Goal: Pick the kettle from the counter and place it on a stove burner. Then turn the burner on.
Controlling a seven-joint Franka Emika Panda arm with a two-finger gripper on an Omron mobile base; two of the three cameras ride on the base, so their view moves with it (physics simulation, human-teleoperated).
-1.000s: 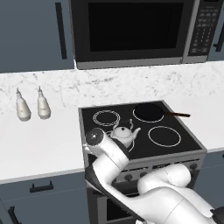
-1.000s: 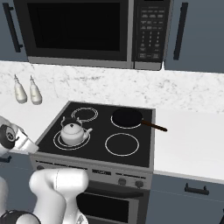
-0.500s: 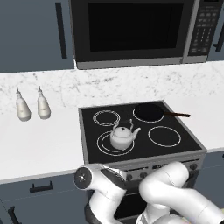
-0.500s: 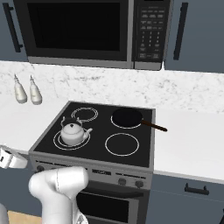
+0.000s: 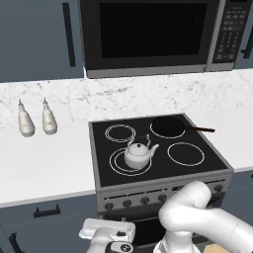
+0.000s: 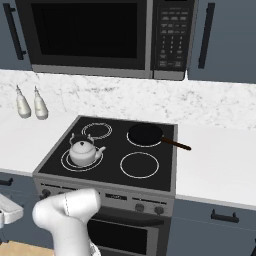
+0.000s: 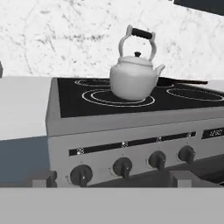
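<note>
The arm has dropped from beside the stove's front left corner to well below the table edge, in front of the oven; the kettle has stayed where it was. The fingers (image 7: pixel 113 178) stand wide apart with nothing between them, their tips at the level of the knob row (image 7: pixel 124 166); the hand (image 5: pixel 108 236) shows low in the left base view, under the table's front edge.

From the left: two pale bottles (image 5: pixel 35 118) stand close together near the wall on the white table (image 5: pixel 44 168); a broad bare stretch of table lies between them and the stove's left edge. The kettle (image 5: pixel 140 153) sits upright on the large front-left burner (image 5: pixel 117 163), inside its rings, spout pointing right, black handle arched over the lid; the burner's rim shows mainly to the left and in front of it. Behind it the smaller ringed burner (image 5: pixel 120 133) is bare. To the right a dark pan (image 5: pixel 168 127) covers the rear right burner, its handle reaching toward the stove's right edge; the front right ring (image 5: pixel 185 153) is bare. The microwave (image 5: pixel 148 34) hangs above, well clear of the kettle's handle; more white table runs on past the stove's right side.
</note>
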